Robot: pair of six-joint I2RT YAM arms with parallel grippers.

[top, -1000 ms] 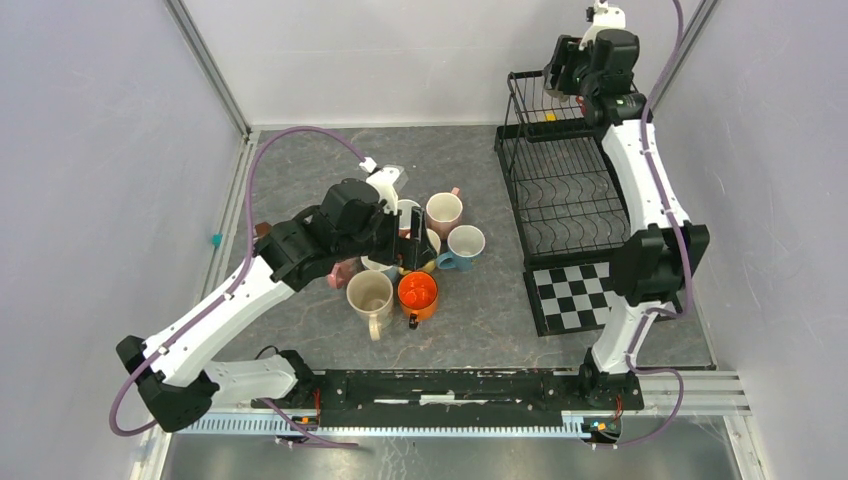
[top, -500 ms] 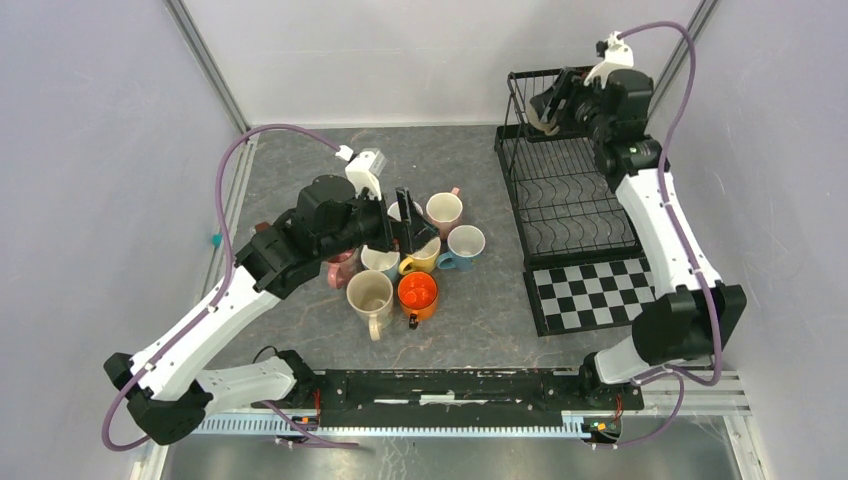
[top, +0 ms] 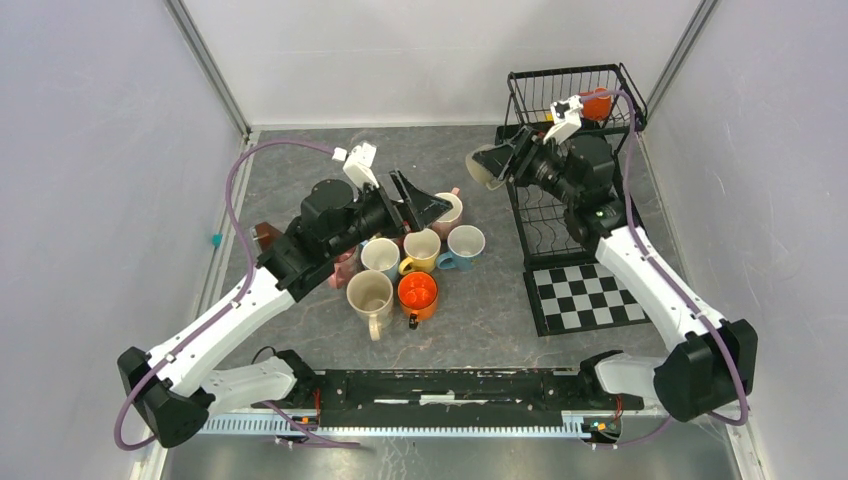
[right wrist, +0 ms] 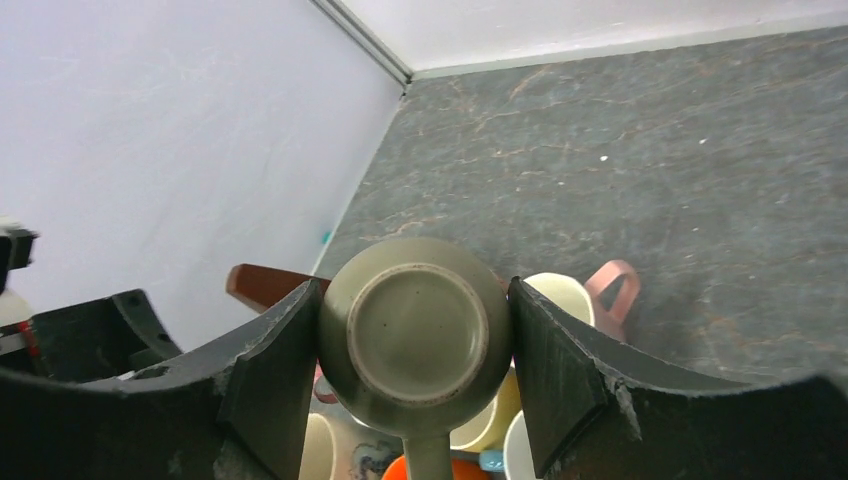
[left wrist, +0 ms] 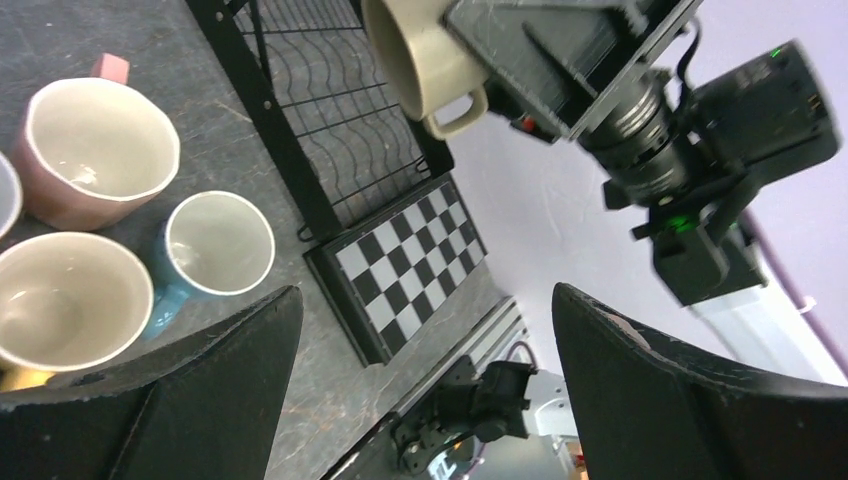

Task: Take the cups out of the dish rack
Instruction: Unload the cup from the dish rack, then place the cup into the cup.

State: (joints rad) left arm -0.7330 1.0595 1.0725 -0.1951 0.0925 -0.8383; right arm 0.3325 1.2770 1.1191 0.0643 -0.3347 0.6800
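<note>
A: What was the state of the right hand (right wrist: 415,310)?

B: It was clenched on a grey-olive mug (top: 485,167), one finger on each side of the body. The right wrist view showed the mug's base toward the camera and its handle pointing down in the picture.

A: Where was that mug located?

B: It was in the air just left of the dish rack (top: 565,225), above the counter (top: 480,320) and touching neither. It sat between the rack and the group of cups standing on the counter.

A: And the left hand (left wrist: 425,300)?

B: It was released, with the fingers spread wide and nothing between them. It was raised above the far side of the cup group and pointed toward the right hand.

A: Which cups stood on the counter?

B: A pink cup (top: 444,212), a light blue cup (top: 465,243), a yellow cup (top: 421,248), a cream cup (top: 369,294) and an orange cup (top: 417,292) stood upright, close together. Others beneath the left arm were partly hidden.

A: Was anything in the rack?

B: An orange object (top: 597,103) lay in the upper basket; its shape could not be made out. The lower tier showed only its slots.

A: Any other items?

B: A checkered mat (top: 585,295) lay just in front of the rack. A brown wedge (top: 263,232) lay near the left wall.
</note>
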